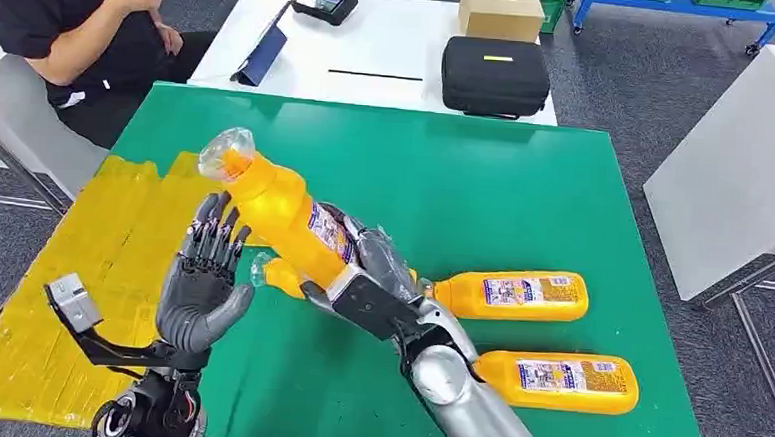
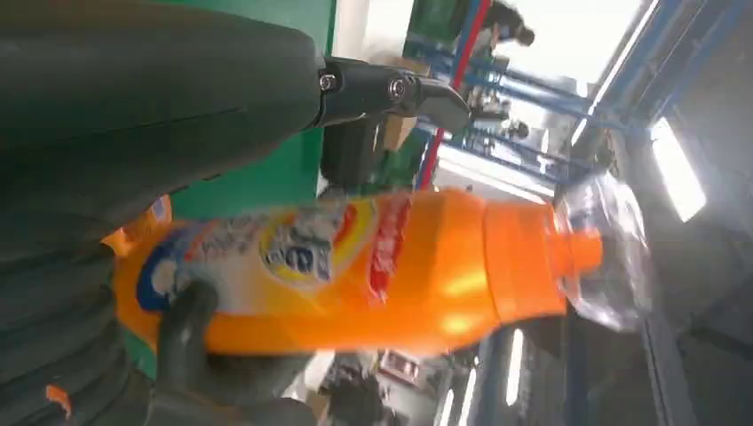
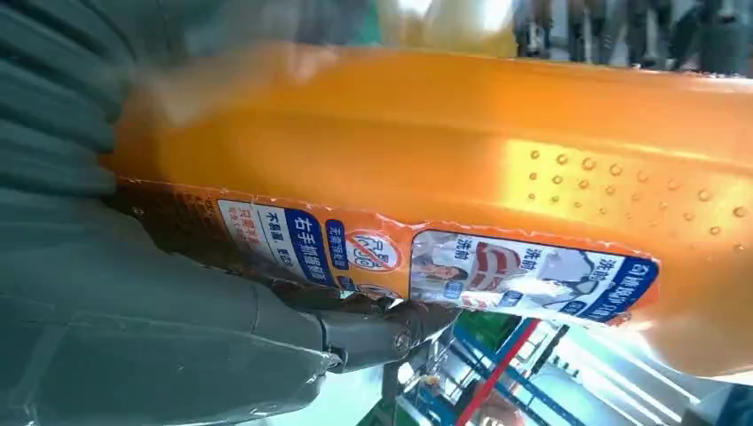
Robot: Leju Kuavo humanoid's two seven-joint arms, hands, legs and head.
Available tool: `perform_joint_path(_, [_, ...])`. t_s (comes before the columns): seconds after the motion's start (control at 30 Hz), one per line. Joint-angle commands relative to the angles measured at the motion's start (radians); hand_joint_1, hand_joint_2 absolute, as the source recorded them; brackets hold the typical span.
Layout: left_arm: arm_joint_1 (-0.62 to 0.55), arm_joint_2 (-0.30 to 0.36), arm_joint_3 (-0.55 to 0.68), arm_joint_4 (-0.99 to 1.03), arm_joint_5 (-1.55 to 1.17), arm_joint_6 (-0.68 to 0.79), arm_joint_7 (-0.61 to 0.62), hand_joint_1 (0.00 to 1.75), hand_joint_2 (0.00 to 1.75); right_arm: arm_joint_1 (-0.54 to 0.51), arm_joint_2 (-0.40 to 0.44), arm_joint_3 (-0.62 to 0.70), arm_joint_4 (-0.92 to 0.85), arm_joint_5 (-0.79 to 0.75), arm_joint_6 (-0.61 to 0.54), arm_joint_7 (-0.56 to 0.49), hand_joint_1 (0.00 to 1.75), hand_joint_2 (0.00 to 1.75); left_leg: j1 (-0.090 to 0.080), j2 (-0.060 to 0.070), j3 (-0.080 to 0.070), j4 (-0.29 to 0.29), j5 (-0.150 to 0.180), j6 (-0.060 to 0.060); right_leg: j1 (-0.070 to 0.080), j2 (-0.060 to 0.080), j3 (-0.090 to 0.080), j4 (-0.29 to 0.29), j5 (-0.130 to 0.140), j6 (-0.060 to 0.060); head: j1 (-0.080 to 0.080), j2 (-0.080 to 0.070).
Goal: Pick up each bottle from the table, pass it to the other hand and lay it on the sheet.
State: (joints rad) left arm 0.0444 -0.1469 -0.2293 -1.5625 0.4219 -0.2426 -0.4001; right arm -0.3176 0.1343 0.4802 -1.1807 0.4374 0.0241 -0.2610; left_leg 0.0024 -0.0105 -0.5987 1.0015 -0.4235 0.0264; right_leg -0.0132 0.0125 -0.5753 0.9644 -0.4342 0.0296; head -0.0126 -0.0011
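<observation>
My right hand (image 1: 371, 273) grips the labelled lower body of an orange bottle (image 1: 279, 208) and holds it above the green table (image 1: 485, 184), tilted, with its clear cap up and to the left. My left hand (image 1: 205, 279) stands open just left of the bottle, fingers up and palm toward it. In the left wrist view the bottle (image 2: 400, 266) lies across in front of the left thumb (image 2: 178, 89). The right wrist view shows the bottle's label (image 3: 497, 275) against the right hand (image 3: 133, 337). The yellow sheet (image 1: 112, 244) lies on the table's left side with nothing on it.
Two more orange bottles (image 1: 515, 295) (image 1: 560, 381) lie on the table right of my right arm. An orange neck with a clear cap (image 1: 273, 271) shows from behind the right hand. A person (image 1: 83, 22) sits at the far left. A black case (image 1: 495, 76) sits on the white table behind.
</observation>
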Motion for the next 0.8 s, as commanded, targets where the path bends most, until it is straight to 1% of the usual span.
perform_joint_path(0.03, [-0.136,0.02,-0.063,0.159,0.049,0.005,0.033,0.0,1.75,-0.049,0.039,0.102,0.089,0.127,-0.047,0.061,1.75,1.75,0.0,0.0,0.002,-0.001,0.0,-0.002,0.0,-0.001,0.002,0.0,0.0,-0.001,0.0,0.0])
perform_joint_path(0.1, [-0.144,0.019,-0.061,0.163,0.051,0.008,0.034,0.0,1.75,-0.045,0.046,0.11,0.089,0.134,-0.052,0.065,1.75,1.75,0.0,0.001,0.004,-0.001,0.0,-0.002,0.0,-0.001,0.003,0.0,-0.001,-0.002,0.0,0.0])
perform_joint_path(0.23, [-0.173,0.017,-0.038,0.178,0.092,0.055,0.058,0.0,1.75,-0.033,0.046,0.178,0.077,0.219,-0.07,0.094,1.75,1.75,0.0,0.0,0.003,-0.001,0.0,-0.001,0.001,-0.002,0.003,-0.001,-0.001,-0.001,0.0,0.0])
perform_joint_path(0.27, [-0.174,0.017,-0.027,0.177,0.093,0.081,0.069,0.0,1.75,-0.027,0.049,0.2,0.079,0.255,-0.089,0.107,1.75,1.75,0.0,0.001,0.005,-0.001,-0.001,-0.002,0.001,-0.002,0.004,0.0,-0.002,-0.002,0.0,0.0])
perform_joint_path(0.33, [-0.165,0.012,0.006,0.161,0.116,0.119,0.087,0.0,1.75,-0.022,0.055,0.262,0.1,0.334,-0.108,0.131,1.75,1.75,0.001,0.001,0.004,-0.001,-0.001,-0.001,0.001,0.0,0.003,-0.001,-0.001,-0.001,0.0,0.0])
perform_joint_path(0.37, [-0.165,0.013,0.007,0.159,0.116,0.119,0.087,0.0,1.75,-0.02,0.058,0.267,0.102,0.338,-0.11,0.133,1.75,1.75,0.001,0.002,0.003,-0.001,0.0,-0.001,0.001,0.001,0.002,-0.001,0.0,-0.001,0.0,0.0])
perform_joint_path(0.4, [-0.165,0.013,0.007,0.159,0.116,0.119,0.087,0.0,1.75,-0.02,0.058,0.267,0.102,0.338,-0.11,0.133,1.75,1.75,0.001,0.003,0.006,-0.002,-0.002,-0.002,0.001,0.001,0.005,-0.001,-0.001,-0.002,0.0,0.0])
perform_joint_path(0.47, [-0.165,0.013,0.007,0.159,0.116,0.119,0.087,0.0,1.75,-0.02,0.058,0.267,0.102,0.338,-0.11,0.133,1.75,1.75,0.001,0.001,0.003,-0.001,-0.001,-0.001,0.001,-0.001,0.002,0.0,-0.001,-0.001,0.0,0.0])
perform_joint_path(0.57, [-0.165,0.013,0.007,0.159,0.116,0.119,0.087,0.0,1.75,-0.02,0.058,0.267,0.102,0.338,-0.11,0.133,1.75,1.75,0.001,0.001,0.002,-0.001,0.0,-0.001,0.001,0.0,0.002,-0.001,0.0,-0.001,0.0,0.0])
perform_joint_path(0.6, [-0.165,0.013,0.007,0.159,0.116,0.119,0.087,0.0,1.75,-0.02,0.058,0.267,0.102,0.338,-0.11,0.133,1.75,1.75,0.0,0.002,0.004,-0.001,-0.001,-0.002,0.001,0.0,0.003,0.0,-0.001,-0.001,0.0,0.0])
perform_joint_path(0.77, [-0.147,0.008,0.025,0.14,0.125,0.148,0.096,0.0,1.75,-0.024,0.083,0.364,0.13,0.397,-0.096,0.125,1.75,1.75,0.0,0.002,0.002,-0.001,0.0,-0.001,0.001,0.001,0.001,0.0,0.0,-0.001,0.0,0.0])
perform_joint_path(0.8, [-0.145,0.01,0.026,0.141,0.125,0.15,0.098,0.0,1.75,-0.025,0.085,0.381,0.134,0.399,-0.093,0.124,1.75,1.75,0.001,0.003,0.005,-0.001,-0.002,-0.002,0.001,0.001,0.004,0.0,-0.001,-0.002,0.0,0.0])
